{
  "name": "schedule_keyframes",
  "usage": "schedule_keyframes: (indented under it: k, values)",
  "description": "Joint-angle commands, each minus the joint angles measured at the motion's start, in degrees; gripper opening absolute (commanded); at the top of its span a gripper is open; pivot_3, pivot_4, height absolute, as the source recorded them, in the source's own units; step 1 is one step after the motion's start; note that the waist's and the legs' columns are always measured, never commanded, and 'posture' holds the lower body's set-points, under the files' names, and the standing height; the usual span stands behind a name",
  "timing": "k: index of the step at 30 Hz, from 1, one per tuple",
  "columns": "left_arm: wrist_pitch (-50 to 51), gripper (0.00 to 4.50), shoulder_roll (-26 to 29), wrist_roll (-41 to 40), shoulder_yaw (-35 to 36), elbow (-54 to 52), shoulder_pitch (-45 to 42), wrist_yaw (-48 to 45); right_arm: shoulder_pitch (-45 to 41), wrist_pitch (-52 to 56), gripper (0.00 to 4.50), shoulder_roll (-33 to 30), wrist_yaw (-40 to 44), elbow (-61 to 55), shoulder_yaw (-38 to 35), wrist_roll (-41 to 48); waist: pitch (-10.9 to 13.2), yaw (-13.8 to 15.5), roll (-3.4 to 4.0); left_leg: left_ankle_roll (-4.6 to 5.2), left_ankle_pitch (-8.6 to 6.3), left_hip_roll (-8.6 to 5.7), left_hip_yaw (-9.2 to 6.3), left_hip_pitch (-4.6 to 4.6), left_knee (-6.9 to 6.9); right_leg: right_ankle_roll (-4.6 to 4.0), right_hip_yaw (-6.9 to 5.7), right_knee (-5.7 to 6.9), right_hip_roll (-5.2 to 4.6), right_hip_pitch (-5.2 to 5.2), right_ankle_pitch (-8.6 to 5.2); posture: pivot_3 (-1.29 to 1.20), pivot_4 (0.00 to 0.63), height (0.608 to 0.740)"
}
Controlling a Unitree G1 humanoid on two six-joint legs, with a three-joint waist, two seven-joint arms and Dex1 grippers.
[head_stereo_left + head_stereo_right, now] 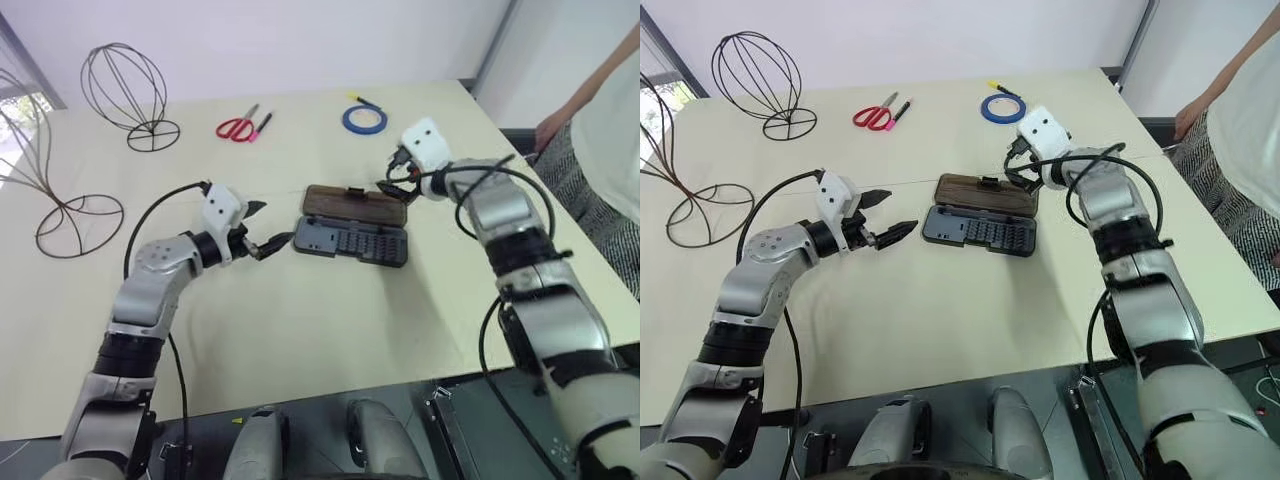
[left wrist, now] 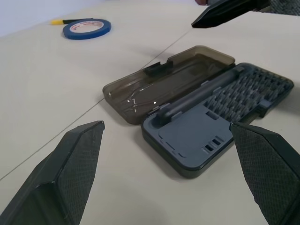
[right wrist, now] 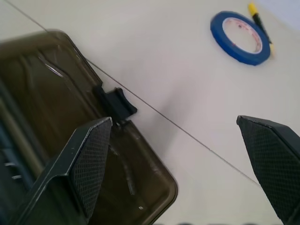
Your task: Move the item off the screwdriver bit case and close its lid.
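At mid-worktop, the screwdriver bit case lies open, its lid flat behind it. The item stands well left of the case. Flanking the case, the left gripper and right gripper gape released, seemingly poised to shut the lid.

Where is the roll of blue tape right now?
The blue tape lies at the table's far right, beside a yellow marker, beyond the open bit case and right of the scissors.
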Motion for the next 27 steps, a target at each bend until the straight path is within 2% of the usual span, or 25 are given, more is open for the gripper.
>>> schedule_keyframes:
  k: [1, 7, 15, 22, 27]
  values:
    - [-1.3, 4.5, 0.1, 0.2, 1.3, -2.6, 0.4, 0.9, -5.7, -5.0, 4.44, 1.8, 0.6, 11.3, 0.1, -2.4, 0.0, -0.1, 0.0, 0.0, 0.0, 0.0, 0.01, -0.02, 0.0, 0.0, 0.0, 0.0, -0.02, -0.02, 0.0, 0.0, 0.15, 0.74]
    - [-1.3, 4.5, 0.3, 0.4, 2.3, -4.2, 2.1, 2.5, -9.0, -8.3, 4.44, 3.9, 0.0, 22.4, -0.8, -4.6, 0.0, -0.6, 0.03, -0.01, 0.0, 0.0, -0.02, -0.09, 0.01, 0.01, 0.0, 0.01, -0.07, -0.07, 0.01, 0.0, 0.15, 0.74]
    - [-0.7, 4.5, 0.1, 0.6, 2.4, -6.8, 3.8, 4.3, -8.6, -8.3, 4.44, 3.4, -2.1, 26.3, -2.4, -6.0, 0.0, -1.4, 0.08, -0.02, 0.01, 0.0, -0.03, -0.16, 0.0, 0.01, 0.0, 0.06, -0.06, -0.17, 0.01, 0.0, 0.15, 0.74]
    - [-0.5, 4.5, 0.1, 0.6, 2.4, -7.3, 3.9, 5.0, -8.8, -0.4, 4.44, 4.2, -5.8, 27.1, -8.6, -3.0, 0.0, -1.3, 0.08, -0.03, 0.01, 0.0, -0.03, -0.18, 0.01, 0.01, 0.0, 0.08, -0.07, -0.18, 0.01, 0.0, 0.15, 0.74]
    - [-0.7, 4.5, 0.1, 0.9, 2.3, -6.6, 2.9, 5.3, -10.8, 11.1, 4.44, 6.5, -9.7, 26.6, -15.2, 1.9, 0.0, -1.3, 0.08, -0.03, 0.02, 0.0, -0.04, -0.18, 0.03, 0.0, 0.0, 0.1, -0.07, -0.17, 0.02, 0.0, 0.15, 0.74]
